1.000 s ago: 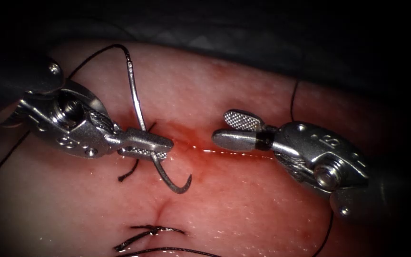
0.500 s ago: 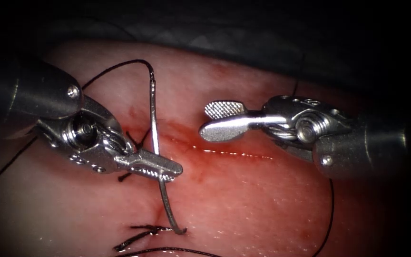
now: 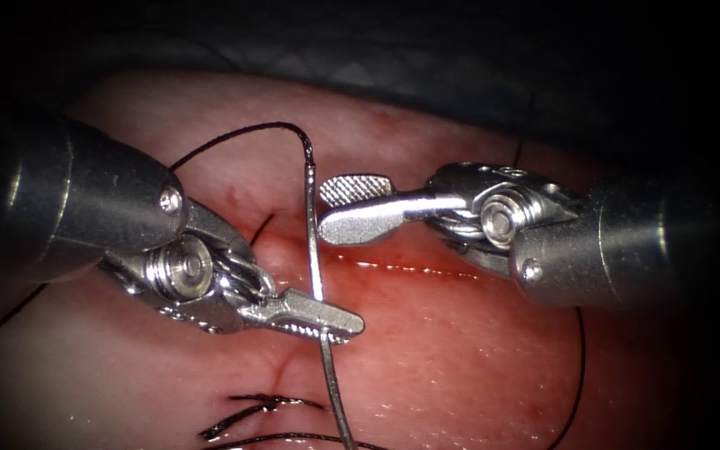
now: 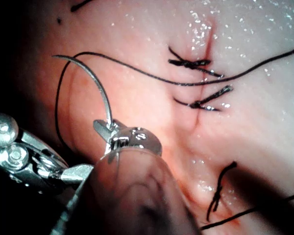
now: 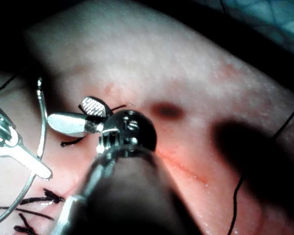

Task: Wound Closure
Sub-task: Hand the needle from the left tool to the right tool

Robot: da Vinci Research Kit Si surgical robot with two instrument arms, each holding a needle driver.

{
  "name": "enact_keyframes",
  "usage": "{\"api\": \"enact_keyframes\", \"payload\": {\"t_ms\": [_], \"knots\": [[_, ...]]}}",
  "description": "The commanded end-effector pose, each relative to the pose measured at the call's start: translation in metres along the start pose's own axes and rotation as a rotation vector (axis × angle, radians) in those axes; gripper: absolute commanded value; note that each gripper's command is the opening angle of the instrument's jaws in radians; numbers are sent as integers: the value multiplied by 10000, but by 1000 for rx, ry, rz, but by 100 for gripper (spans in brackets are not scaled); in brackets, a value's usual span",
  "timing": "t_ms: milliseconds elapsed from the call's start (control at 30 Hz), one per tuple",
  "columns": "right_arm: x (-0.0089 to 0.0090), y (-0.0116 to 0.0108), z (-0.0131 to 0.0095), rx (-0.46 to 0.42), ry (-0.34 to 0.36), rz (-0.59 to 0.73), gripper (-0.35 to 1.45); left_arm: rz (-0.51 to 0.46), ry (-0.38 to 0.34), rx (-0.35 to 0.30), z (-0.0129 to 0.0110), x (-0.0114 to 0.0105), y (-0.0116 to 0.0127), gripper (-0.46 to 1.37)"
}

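Spanning the endoscope view, tissue (image 3: 477, 367) w/ cut (image 3: 393, 268) and red fluid. Left gripper (image 3: 327, 318) clamped on needle (image 3: 317, 258) near mid-curve, needle clear of tissue. Right gripper (image 3: 345, 208) apart, empty, just beside needle. Thread (image 3: 235, 137) trails off needle's end.

The thin curved steel needle (image 3: 320, 275) runs off the bottom edge of the endoscope view, so its point is cut off there, and a short stretch of its curve is hidden inside the closed jaws of the left arm's silver needle driver (image 3: 327, 321). The black suture thread (image 3: 235, 137) passes behind that tool's grey shaft. In the left wrist view the blurred shaft covers most of its own jaws.
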State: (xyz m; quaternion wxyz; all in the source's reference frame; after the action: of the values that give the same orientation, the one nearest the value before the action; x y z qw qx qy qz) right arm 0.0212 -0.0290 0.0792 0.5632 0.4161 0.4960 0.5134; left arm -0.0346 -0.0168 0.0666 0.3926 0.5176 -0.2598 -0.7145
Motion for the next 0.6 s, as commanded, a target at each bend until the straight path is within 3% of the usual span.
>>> {"api": "enact_keyframes", "payload": {"t_ms": [33,200,467,600], "knots": [[1,-4,-1,8,0,5,102,-1,-5,-8,-1,-1,1,-35],[0,-12,-1,41,-6,7,86,-1,-9,-8,0,-2,1,-35],[-3,-15,8,69,-21,3,87,-2,-13,-8,5,-2,-1,-35],[-4,-17,15,67,-17,3,79,-2,-13,-8,6,0,-2,-35]]}}
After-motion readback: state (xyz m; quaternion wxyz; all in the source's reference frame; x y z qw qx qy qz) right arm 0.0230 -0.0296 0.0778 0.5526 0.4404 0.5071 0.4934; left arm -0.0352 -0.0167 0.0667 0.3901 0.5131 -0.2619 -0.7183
